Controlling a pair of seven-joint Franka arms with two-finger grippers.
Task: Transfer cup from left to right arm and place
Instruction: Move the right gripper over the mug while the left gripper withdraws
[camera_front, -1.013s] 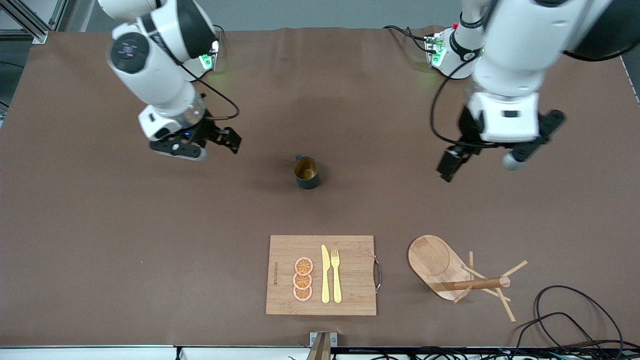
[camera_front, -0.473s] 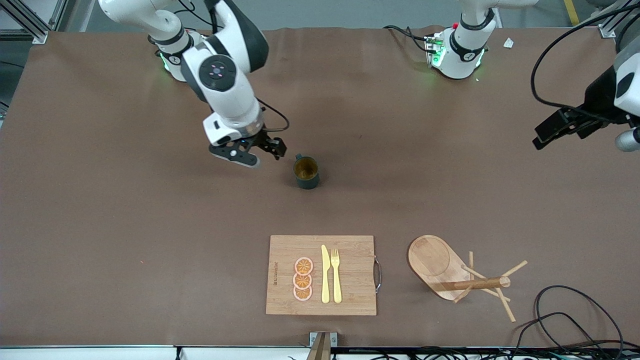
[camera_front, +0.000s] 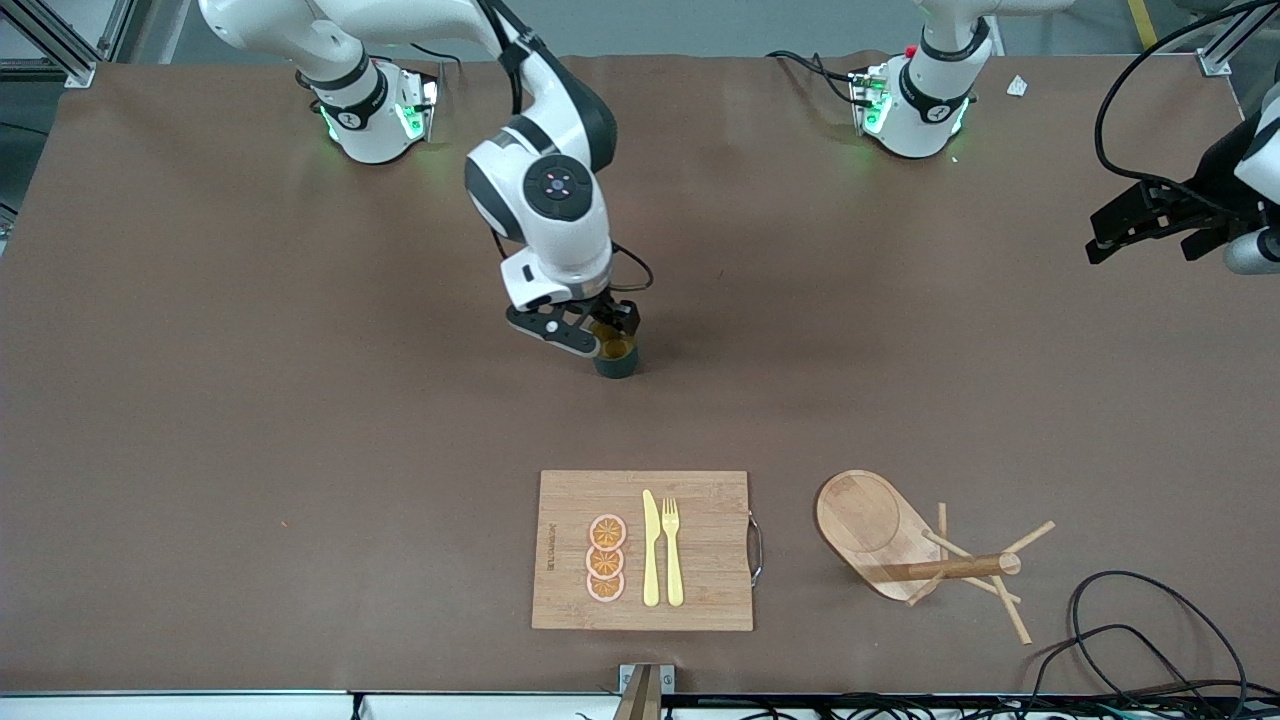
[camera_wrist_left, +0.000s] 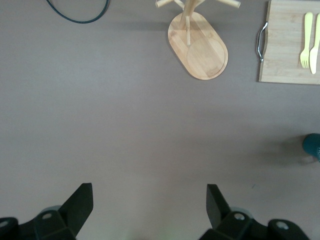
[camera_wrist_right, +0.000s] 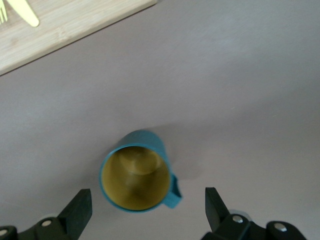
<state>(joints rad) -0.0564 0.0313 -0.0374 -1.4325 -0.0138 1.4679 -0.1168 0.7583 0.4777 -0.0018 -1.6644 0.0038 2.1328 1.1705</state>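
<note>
Front view: the cup (camera_front: 617, 358) stands upright on the brown table (camera_front: 250, 420), farther from the camera than the cutting board (camera_front: 700, 590); the right gripper (camera_front: 590, 335) hangs directly over it, partly covering its rim, and holds nothing. The left gripper (camera_front: 1165, 225) waits over the table's edge at the left arm's end, empty. The board carries three orange slices (camera_front: 606, 558), a yellow knife (camera_front: 651, 549) and a yellow fork (camera_front: 672, 550); beside it stands a wooden peg stand (camera_front: 900, 545). Left wrist view: both fingers (camera_wrist_left: 80, 202) stand wide apart over bare table, the stand (camera_wrist_left: 200, 47) well apart. Right wrist view: the cup (camera_wrist_right: 137, 172), yellowish-brown and empty inside, sits between the spread fingers (camera_wrist_right: 80, 210), untouched.
</note>
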